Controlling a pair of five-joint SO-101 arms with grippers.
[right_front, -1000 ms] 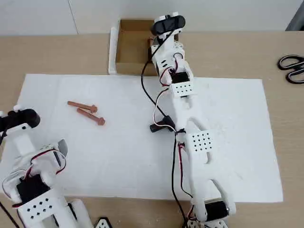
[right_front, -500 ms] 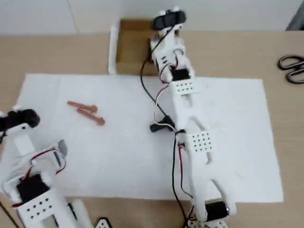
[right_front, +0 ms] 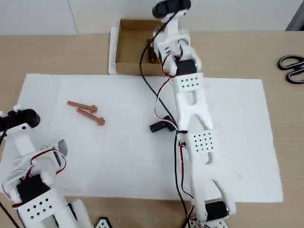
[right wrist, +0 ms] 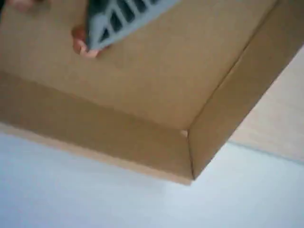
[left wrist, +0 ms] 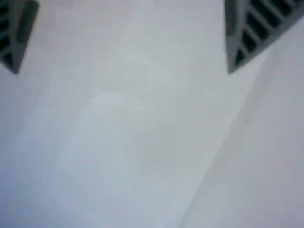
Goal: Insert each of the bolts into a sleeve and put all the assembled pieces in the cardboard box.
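- My left claw (left wrist: 123,33) gapes wide above the white sheet (right_front: 118,156).
- Two bolts (right_front: 81,105) lie side by side on the sheet, well apart from the cardboard box (right_front: 128,47).
- My right claw (right wrist: 102,28) hangs over the box floor beside a pinkish piece (right wrist: 83,46); how wide it stands, I cannot tell.

right arm (right_front: 189,90): stretched farther out over the cardboard box (right_front: 129,45) | wrist end now nearer the far edge of the tabletop (right_front: 237,52) | forearm swung slightly rightward
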